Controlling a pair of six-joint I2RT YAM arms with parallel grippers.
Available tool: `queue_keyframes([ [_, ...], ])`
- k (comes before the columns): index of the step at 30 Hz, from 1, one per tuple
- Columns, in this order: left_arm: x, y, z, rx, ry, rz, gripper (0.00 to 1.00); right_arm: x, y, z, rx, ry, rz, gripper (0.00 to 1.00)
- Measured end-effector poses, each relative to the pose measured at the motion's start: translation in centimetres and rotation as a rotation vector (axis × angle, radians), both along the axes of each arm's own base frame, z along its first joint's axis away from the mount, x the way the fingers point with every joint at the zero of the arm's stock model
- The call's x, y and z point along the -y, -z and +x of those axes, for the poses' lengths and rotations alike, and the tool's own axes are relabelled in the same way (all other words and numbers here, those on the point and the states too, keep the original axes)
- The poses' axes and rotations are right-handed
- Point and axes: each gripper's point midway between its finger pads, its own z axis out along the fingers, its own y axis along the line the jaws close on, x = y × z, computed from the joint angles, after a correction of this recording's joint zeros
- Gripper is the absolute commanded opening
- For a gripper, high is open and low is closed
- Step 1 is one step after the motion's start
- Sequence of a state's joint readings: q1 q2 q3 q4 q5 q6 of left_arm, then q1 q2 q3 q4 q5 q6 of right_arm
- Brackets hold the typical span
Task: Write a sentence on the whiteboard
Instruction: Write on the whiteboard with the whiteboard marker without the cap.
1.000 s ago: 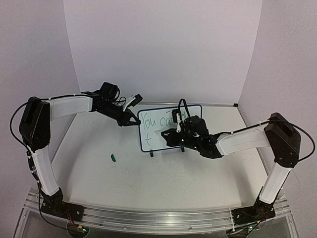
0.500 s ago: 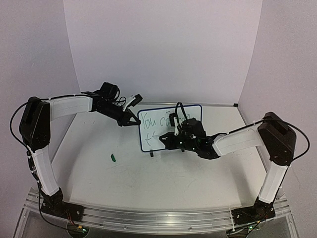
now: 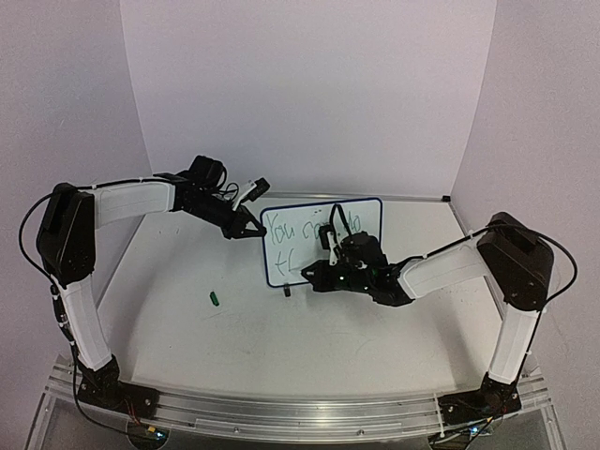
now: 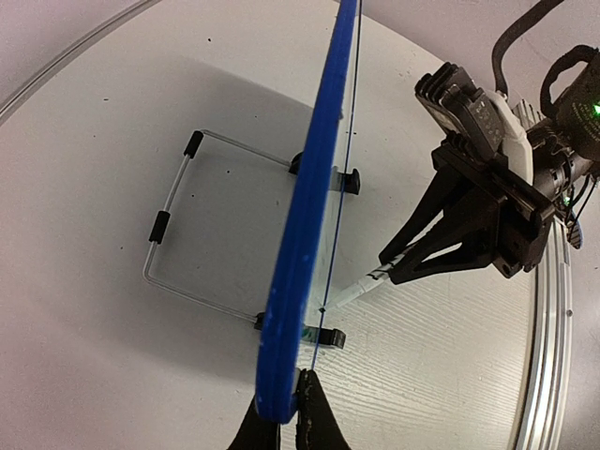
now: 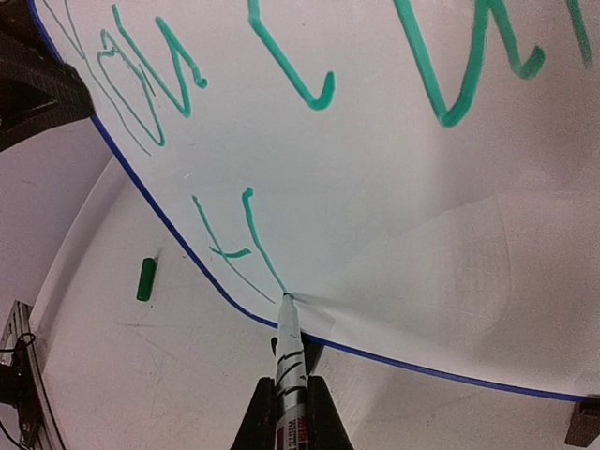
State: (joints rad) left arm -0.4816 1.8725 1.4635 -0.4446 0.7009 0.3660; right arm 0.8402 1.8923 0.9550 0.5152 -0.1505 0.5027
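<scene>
At mid-table, toward the rear: the whiteboard [image 3: 367, 217] stands upright on black clip feet [image 4: 324, 336], face toward the arm bases, long axis running left to right.
Sentence [image 5: 302, 67]: green script. The top line reads "You can do". The second line shows a crossed "t" and one further downstroke. Judged: the last word is barely begun.
Marker [image 5: 290, 349]: the tip touches the board face at the foot of that downstroke, just above the lower blue frame and near the lower-left corner.
Right gripper [image 5: 291, 412]: closed narrow around the marker barrel, with the marker projecting forward from the fingers.
Left gripper [image 3: 249, 229]: pinched on the board's left frame edge, bracing it.
Governing relation: the board face lies directly ahead of the tip, and the unwritten area lies to the robot's right along the lower line. The right arm is nearer and does the writing.
Next stroke (judged): light pressure only, since the board rests on its feet and a thin stand.
Right wrist view: letter shapes and tip contact.
Left wrist view only: the board edge-on, the wire stand [image 4: 169, 234] behind it, and the marker meeting the face at a slant.
Top view only: the layout of both arms. Top and right wrist views: the green cap [image 3: 214, 298] lying on the table well left of the board.
</scene>
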Motion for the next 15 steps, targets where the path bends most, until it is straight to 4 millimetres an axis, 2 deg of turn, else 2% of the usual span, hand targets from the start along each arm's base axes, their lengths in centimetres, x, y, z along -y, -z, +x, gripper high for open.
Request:
queue_keyframes([
  [15, 0.00, 0.00, 0.00, 0.000, 0.000, 0.000, 0.00, 0.03, -0.28, 0.10, -0.002, 0.016, 0.025, 0.00],
])
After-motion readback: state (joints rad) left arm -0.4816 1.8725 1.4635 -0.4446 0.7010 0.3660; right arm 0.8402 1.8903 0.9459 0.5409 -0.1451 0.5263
